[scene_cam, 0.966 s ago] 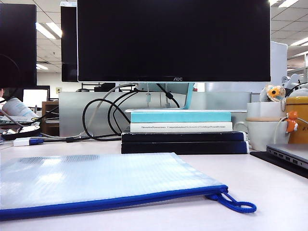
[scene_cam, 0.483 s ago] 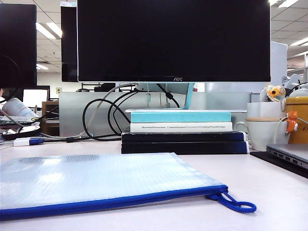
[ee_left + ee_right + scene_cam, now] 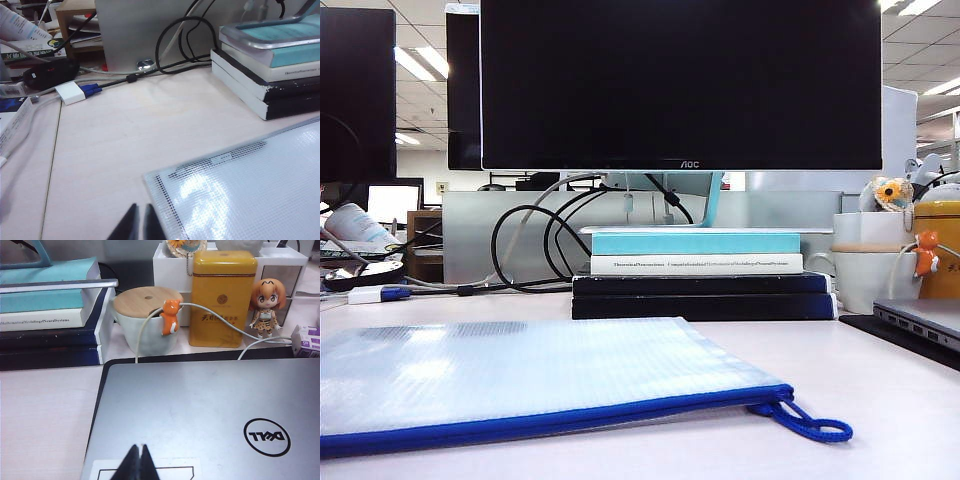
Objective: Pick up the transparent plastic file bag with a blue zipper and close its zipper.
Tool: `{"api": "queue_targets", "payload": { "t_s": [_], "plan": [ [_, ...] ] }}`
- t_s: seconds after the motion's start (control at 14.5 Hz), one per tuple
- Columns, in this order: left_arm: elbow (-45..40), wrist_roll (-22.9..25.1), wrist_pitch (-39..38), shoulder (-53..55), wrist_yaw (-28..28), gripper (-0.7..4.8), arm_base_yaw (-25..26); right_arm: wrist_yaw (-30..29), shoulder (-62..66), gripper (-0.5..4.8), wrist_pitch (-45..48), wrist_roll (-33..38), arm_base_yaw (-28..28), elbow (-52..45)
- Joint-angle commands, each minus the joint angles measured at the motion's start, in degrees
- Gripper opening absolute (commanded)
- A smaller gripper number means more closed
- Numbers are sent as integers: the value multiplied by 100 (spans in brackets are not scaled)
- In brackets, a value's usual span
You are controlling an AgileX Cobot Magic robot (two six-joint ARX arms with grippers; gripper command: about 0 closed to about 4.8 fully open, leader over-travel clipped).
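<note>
The file bag [image 3: 520,375] lies flat on the pale desk, translucent white with a fine mesh. Its blue zipper [image 3: 560,420] runs along the near long edge and ends in a looped blue cord pull [image 3: 810,425] at the right. Neither gripper shows in the exterior view. In the left wrist view my left gripper [image 3: 140,209] is shut and empty, above the bare desk just beside a corner of the file bag [image 3: 240,195]. My right gripper [image 3: 139,448] is shut and empty above a closed silver laptop [image 3: 210,410]; the bag does not show there.
A stack of books [image 3: 700,275] stands behind the bag under a black monitor [image 3: 680,85], with looping black cables [image 3: 535,245]. At the right are a lidded mug [image 3: 147,322], a yellow tin [image 3: 222,300] and a figurine [image 3: 265,305]. A white adapter [image 3: 75,92] lies at the left.
</note>
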Motion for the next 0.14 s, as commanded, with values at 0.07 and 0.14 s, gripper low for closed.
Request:
{"api": "queue_targets", "payload": {
  "t_s": [0.07, 0.14],
  "plan": [
    [9, 4, -4, -24, 20, 28, 7, 2, -9, 0, 103, 24, -2, -7],
    [9, 4, -4, -24, 20, 28, 7, 2, -9, 0, 103, 24, -2, -7]
  ]
}}
